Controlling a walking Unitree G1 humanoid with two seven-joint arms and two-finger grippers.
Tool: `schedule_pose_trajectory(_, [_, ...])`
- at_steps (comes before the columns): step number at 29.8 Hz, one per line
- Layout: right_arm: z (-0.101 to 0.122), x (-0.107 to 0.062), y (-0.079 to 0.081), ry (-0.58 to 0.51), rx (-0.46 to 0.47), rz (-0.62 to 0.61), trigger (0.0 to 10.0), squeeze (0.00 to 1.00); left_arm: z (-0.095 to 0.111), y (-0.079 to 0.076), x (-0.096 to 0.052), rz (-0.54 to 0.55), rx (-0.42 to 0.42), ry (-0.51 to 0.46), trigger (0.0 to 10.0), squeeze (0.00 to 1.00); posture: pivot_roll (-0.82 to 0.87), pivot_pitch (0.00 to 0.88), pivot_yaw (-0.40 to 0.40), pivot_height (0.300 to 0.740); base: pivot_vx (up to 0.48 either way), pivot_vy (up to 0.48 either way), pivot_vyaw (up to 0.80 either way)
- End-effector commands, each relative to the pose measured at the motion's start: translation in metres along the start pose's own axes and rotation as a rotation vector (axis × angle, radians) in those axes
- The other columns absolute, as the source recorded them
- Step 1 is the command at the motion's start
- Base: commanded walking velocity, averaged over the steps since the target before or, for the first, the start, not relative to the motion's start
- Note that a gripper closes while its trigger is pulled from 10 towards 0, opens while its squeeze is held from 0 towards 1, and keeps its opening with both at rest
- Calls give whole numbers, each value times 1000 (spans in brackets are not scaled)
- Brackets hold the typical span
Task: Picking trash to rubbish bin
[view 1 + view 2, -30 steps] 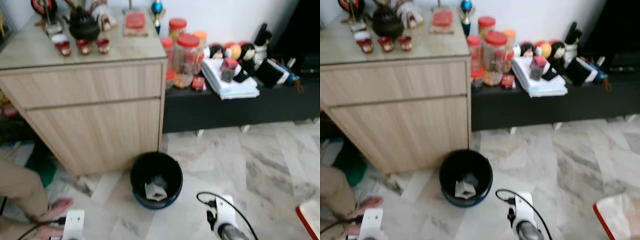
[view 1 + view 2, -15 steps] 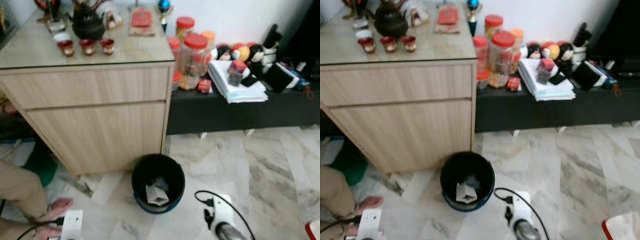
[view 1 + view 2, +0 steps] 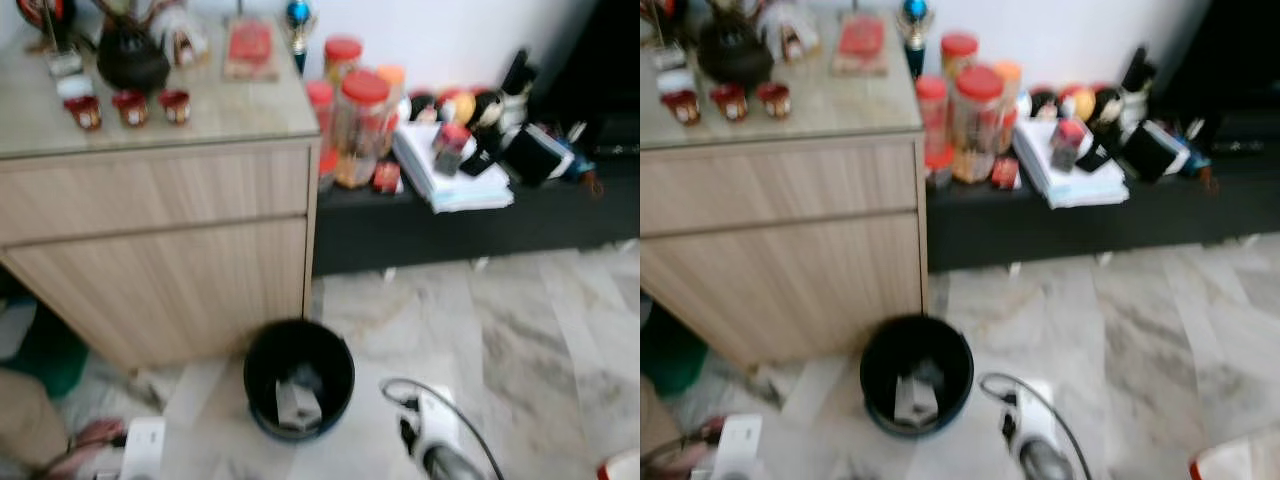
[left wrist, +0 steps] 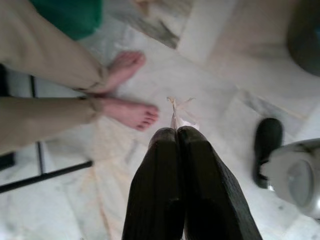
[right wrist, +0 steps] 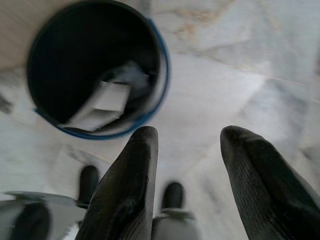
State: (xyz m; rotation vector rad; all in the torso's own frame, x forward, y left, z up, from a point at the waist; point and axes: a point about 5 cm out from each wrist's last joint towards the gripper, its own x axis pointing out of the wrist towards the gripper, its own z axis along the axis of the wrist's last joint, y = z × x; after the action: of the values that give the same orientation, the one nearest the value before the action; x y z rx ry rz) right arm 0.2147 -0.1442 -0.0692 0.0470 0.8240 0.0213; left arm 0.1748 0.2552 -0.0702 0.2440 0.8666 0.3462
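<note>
Right, the left tool [image 4: 175, 134] has its two black fingers pressed tight together, and poking out past the tips is a thin scrap of pale wrapper [image 4: 178, 111], pinched so it hangs clear of the marble floor [image 4: 235, 95]. That looks like the trash for this run, gripped by its edge so it can simply fall away when the fingers part. Just beyond it are a person's bare feet [image 4: 131, 113] and tan trouser legs, close by but not touching the tool.

Over on the other side, the right tool [image 5: 187, 137] is spread wide with nothing between its fingers, hovering just beside the black rubbish bin [image 5: 150, 112]. My guess is it has no job here beyond staying out of the way. Inside the bin lies crumpled white paper [image 5: 102, 102], so some rubbish is already in there.

From the head view, the bin [image 3: 299, 375] stands on the floor close in front of the wooden desk [image 3: 160, 235], which carries a teapot [image 3: 131, 60] and little red cups. Red-lidded jars [image 3: 362, 125] sit on the low dark shelf alongside. The picture is blurry. The scrap is not yet over the bin's mouth, so swinging the left arm across seems the step in hand.
</note>
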Motion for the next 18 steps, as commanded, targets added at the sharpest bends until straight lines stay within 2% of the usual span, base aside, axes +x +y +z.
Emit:
schedule_pose_trajectory(1, [-7,-2,-14,20,-4,-34,10000,0,-3,-5,-1,-11,-9,12,10000,0,145,143,-22,740,274,0,0])
schedule_pose_trajectory(7, [-5,-2,-12,11,-56,-24,10000,0,-3,-5,-1,-11,-9,12,10000,0,145,140,-22,740,273,0,0])
schedule_pose_trajectory(13, [-8,-2,-11,28,-45,-20,10000,0,0,-6,-1,-14,-2,0,10000,0,140,140,-24,740,271,0,133])
schedule_pose_trajectory(18, [-8,-3,-12,27,-50,-22,10000,0,11,-13,0,-46,52,-49,10000,0,138,138,-26,740,268,0,0])
